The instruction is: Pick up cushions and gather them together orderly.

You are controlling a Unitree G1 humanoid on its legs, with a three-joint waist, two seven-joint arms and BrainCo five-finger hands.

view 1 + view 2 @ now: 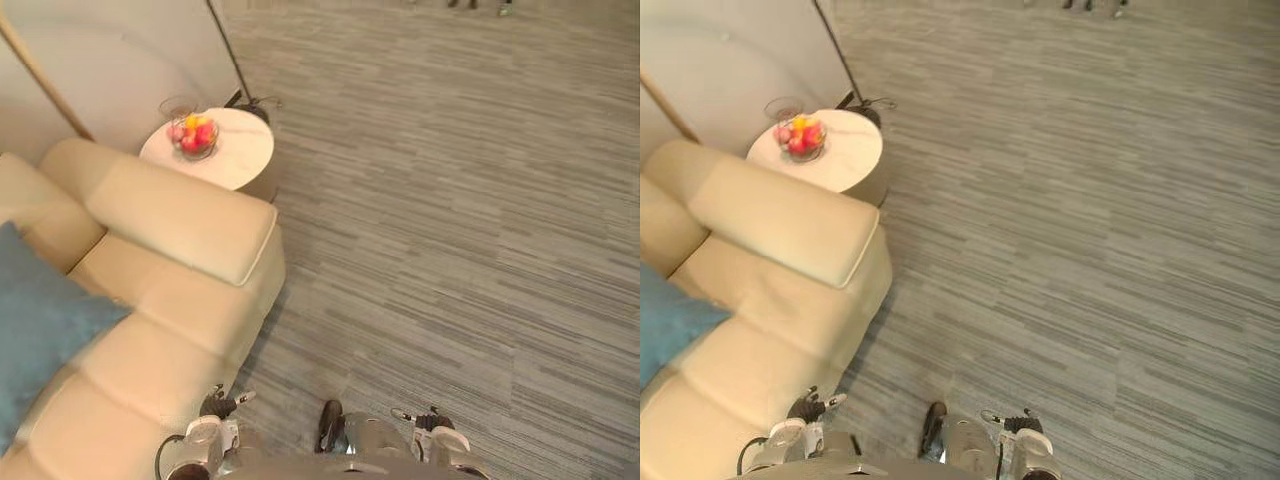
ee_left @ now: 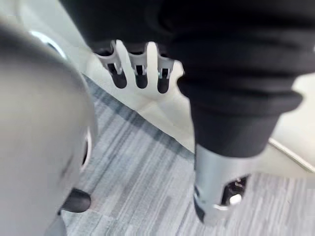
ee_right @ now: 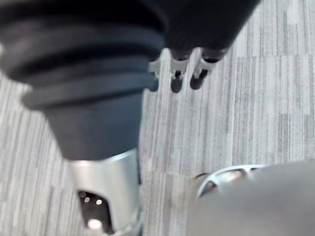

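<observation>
I have my left hand [image 2: 140,61] and right hand [image 3: 176,68] hanging low, fingers relaxed and empty. The blue cushion [image 1: 40,320] lies on the sofa [image 1: 190,290] at the frame's left edge. I judge the gathering not yet begun.

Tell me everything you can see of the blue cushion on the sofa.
The blue cushion is plain teal fabric and looks soft, with one pointed corner toward the armrest. It lies tilted on the seat of the cream sofa, its upper end against the backrest, and is partly cut off at the view's edge. Nothing else touches it.
</observation>
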